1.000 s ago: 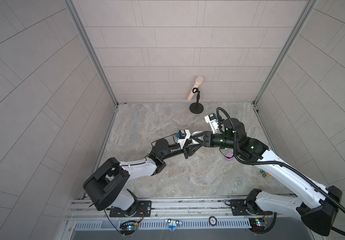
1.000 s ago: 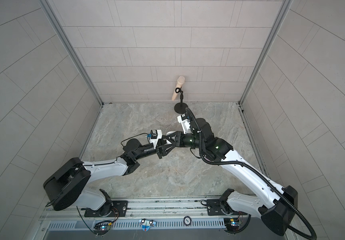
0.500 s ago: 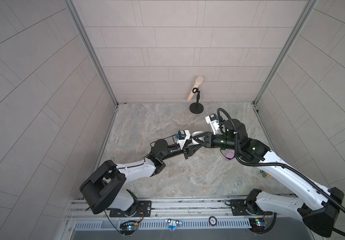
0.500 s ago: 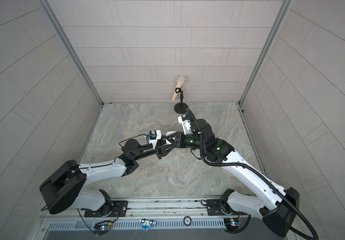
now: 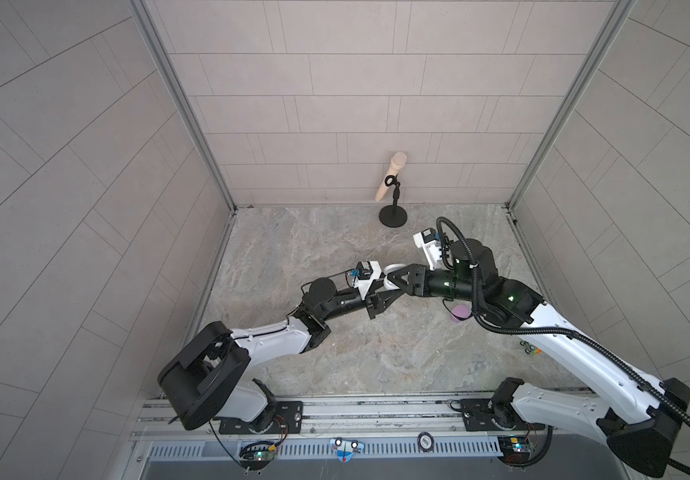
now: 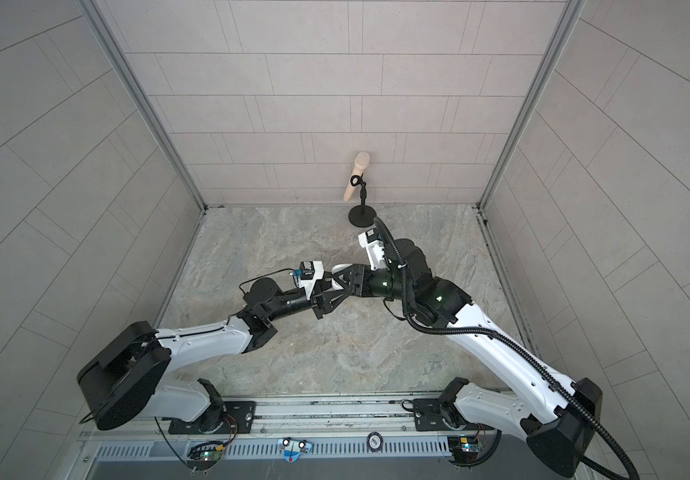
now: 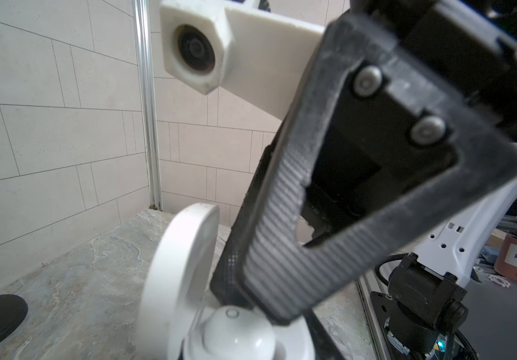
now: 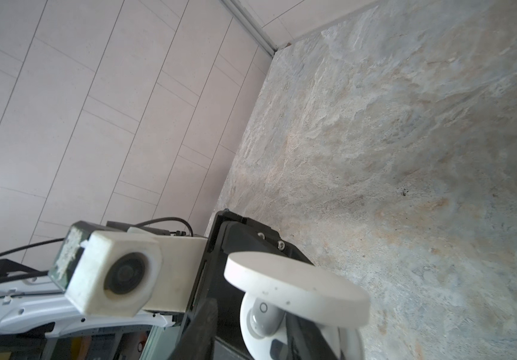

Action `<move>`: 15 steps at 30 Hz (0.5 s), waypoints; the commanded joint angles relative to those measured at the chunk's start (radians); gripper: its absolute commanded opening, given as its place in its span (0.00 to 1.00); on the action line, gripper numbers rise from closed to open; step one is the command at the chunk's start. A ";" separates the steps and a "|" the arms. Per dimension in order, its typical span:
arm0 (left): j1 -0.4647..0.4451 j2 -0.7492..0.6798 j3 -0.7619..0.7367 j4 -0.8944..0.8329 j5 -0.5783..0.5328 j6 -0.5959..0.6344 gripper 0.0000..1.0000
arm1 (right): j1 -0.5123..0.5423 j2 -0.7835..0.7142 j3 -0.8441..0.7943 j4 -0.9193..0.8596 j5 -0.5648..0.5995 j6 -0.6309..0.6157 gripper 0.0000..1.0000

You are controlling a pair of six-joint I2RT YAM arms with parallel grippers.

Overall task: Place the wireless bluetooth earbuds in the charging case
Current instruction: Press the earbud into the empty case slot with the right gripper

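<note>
Both grippers meet above the middle of the table. A white round charging case (image 5: 393, 275) (image 6: 340, 272) hangs there with its lid (image 8: 294, 290) (image 7: 182, 274) swung open. My left gripper (image 5: 389, 291) is shut on the case's base (image 8: 251, 343). One white earbud (image 8: 263, 318) (image 7: 238, 335) sits in the base. My right gripper (image 8: 251, 339) straddles that earbud, open, with a gap between its fingers (image 8: 201, 327) and the bud. Its ribbed finger (image 7: 297, 249) fills the left wrist view. No other earbuds show.
A lilac round object (image 5: 459, 312) lies on the marble table (image 5: 335, 353) beside the right arm. A small green-and-orange toy (image 5: 529, 348) sits near the right wall. A beige microphone on a black stand (image 5: 393, 195) (image 6: 361, 195) stands at the back wall.
Both arms keep nearly the same pose over the second. The right gripper's jaws have parted from the earbud; the left stays shut on the case.
</note>
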 commanded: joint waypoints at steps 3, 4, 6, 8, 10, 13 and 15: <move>-0.003 -0.042 0.001 0.044 -0.005 0.021 0.14 | 0.003 -0.013 0.022 -0.074 0.016 -0.006 0.46; -0.003 -0.042 0.000 0.039 -0.007 0.025 0.14 | 0.003 -0.016 0.031 -0.087 0.016 -0.009 0.46; -0.002 -0.038 -0.005 0.037 -0.011 0.029 0.14 | 0.003 -0.025 0.055 -0.124 0.019 -0.018 0.49; -0.001 -0.032 -0.005 0.036 -0.010 0.031 0.14 | 0.003 -0.034 0.086 -0.179 0.031 -0.036 0.51; -0.001 -0.024 -0.005 0.039 -0.010 0.029 0.14 | 0.003 -0.046 0.105 -0.225 0.049 -0.059 0.53; -0.001 -0.016 -0.004 0.038 -0.007 0.027 0.14 | 0.003 -0.076 0.103 -0.237 0.087 -0.099 0.57; -0.001 -0.015 -0.004 0.032 0.001 0.027 0.14 | -0.012 -0.081 0.129 -0.274 0.107 -0.125 0.61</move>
